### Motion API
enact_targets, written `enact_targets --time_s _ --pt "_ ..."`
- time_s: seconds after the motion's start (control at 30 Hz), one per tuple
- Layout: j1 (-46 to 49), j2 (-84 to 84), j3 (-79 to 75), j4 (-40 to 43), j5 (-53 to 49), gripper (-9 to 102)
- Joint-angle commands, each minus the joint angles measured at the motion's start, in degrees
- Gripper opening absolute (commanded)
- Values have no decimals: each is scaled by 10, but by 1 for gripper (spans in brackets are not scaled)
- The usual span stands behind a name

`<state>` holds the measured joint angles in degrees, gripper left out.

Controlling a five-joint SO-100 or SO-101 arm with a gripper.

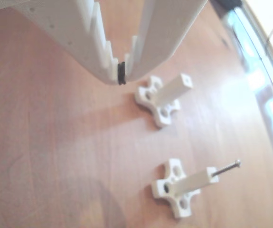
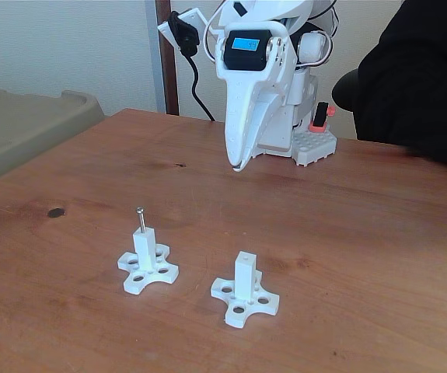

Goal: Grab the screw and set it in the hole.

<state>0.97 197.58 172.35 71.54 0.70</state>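
Screw (image 2: 141,219) sits loosely in one post (image 2: 144,247); the pressed-together, empty gripper (image 2: 239,165) could bump it out.

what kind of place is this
Probably a home or hobby desk, not a factory: a small white arm, its gripper closed, a wooden table, two printed posts, one holding a screw, and a plain wall.

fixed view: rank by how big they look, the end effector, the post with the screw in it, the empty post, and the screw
1. end effector, largest by far, though it hangs farther from the camera
2. post with the screw and empty post: they look alike, so no ranking
3. screw, smallest; part of it sits inside the post's hole
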Motion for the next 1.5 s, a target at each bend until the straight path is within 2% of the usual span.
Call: enact_targets --time_s 0.0,0.97,1.13,1.47 --pt "-5 11 -5 41 -35 -4" --pt "-25 8 -11 36 -62 -4" --pt "2 -62 -63 22 -78 -4" --pt "-9 -251 -197 1 -64 -4"
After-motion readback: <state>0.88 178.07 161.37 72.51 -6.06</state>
